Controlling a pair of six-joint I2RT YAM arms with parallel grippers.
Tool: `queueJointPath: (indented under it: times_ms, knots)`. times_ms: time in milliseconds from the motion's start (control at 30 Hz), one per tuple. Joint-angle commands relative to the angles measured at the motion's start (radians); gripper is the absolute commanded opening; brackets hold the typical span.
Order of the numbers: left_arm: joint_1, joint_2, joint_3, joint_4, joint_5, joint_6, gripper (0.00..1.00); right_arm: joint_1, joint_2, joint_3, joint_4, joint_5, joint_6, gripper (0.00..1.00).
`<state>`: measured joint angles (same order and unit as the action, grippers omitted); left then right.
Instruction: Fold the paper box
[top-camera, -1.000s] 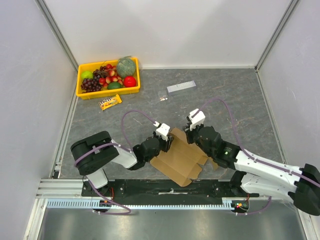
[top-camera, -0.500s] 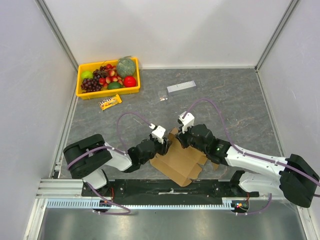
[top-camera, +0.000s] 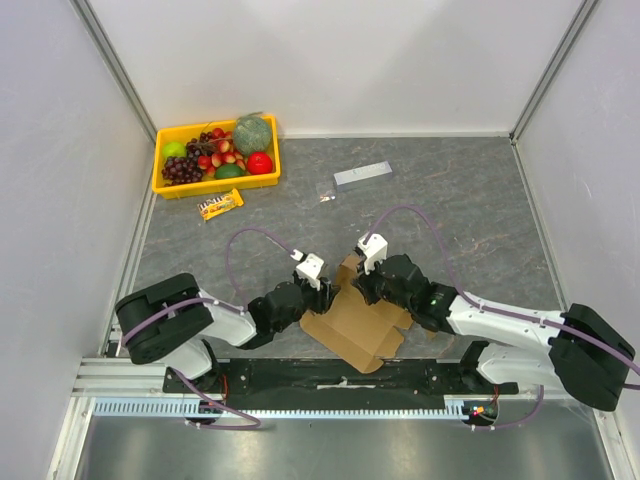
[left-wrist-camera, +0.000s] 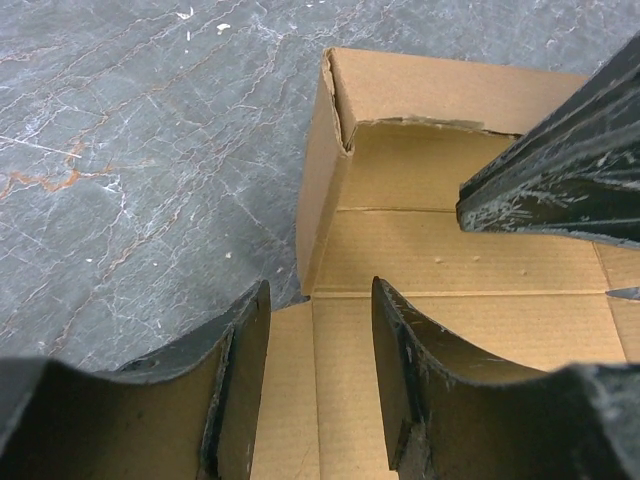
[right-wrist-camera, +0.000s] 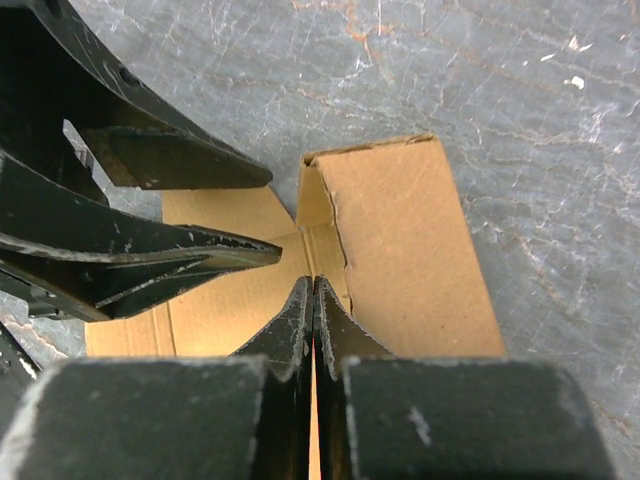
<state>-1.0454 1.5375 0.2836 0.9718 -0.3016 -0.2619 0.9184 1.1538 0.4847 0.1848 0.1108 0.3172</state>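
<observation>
Paper box: plain brown cardboard paper box (top-camera: 352, 325), a part-folded die-cut sheet. It lies on the grey marbled counter (top-camera: 470, 200) close to the near edge, between the two arms. The near panels lie flat, and two walls meet at a raised far corner.
Left tool (left-wrist-camera: 320, 290): fingers apart, gripping nothing. They sit over a flat panel, in line with the near end of the raised side wall. Judged ready to take or steady that wall.
Right tool (right-wrist-camera: 313, 297): fingers pressed together with nothing between, serving as one blunt point. The tip hovers above the box, short of the raised corner. Judged to be still moving, near the raised wall.
Step judged: forming the first corner, with most flaps unfolded.
Left wrist view only: the side wall stands upright, the corner tab has a ragged cut edge, and the right tool enters from the upper right.
Right wrist view only: the closed seam of its own fingers, and the end wall's outer face sloping away.
Top view only: the sheet's whole outline with its notched near flaps, plus the items below.
Orange-wrapped snack bar (top-camera: 220, 204): well apart from the box.
Small clear packet (top-camera: 325, 192): mid-counter.
Flat grey-white strip (top-camera: 363, 174): just beyond the packet.
Yellow plastic tray (top-camera: 160, 176): far left corner, holding fruit.
</observation>
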Motion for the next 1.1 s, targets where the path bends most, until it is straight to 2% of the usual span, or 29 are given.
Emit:
queueJointPath:
  times_ms: [0, 167, 333, 500, 633, 933, 1067]
  knots:
    - [-0.011, -0.034, -0.018, 0.019, 0.009, -0.039, 0.52, -0.004, 0.009, -0.018, 0.056, -0.033, 0.029, 0.00]
    - [-0.011, -0.039, -0.020, 0.016, 0.009, -0.042, 0.51, -0.004, 0.014, -0.014, 0.062, -0.103, 0.026, 0.00]
    - [-0.015, -0.034, -0.015, 0.013, 0.009, -0.042, 0.51, -0.004, -0.077, 0.005, 0.087, -0.174, 0.019, 0.03]
    - [-0.015, -0.028, -0.014, 0.015, 0.009, -0.048, 0.52, -0.004, -0.170, 0.018, 0.102, -0.036, 0.029, 0.09]
    - [-0.016, -0.031, -0.017, 0.016, 0.012, -0.053, 0.51, -0.006, -0.134, 0.038, 0.075, 0.122, 0.040, 0.09]
    - [-0.025, -0.060, -0.041, 0.012, 0.018, -0.068, 0.51, -0.015, 0.001, 0.045, 0.160, 0.239, 0.074, 0.05]
    - [-0.027, -0.070, -0.049, 0.010, 0.016, -0.071, 0.50, -0.015, 0.036, 0.045, 0.174, 0.236, 0.072, 0.04]
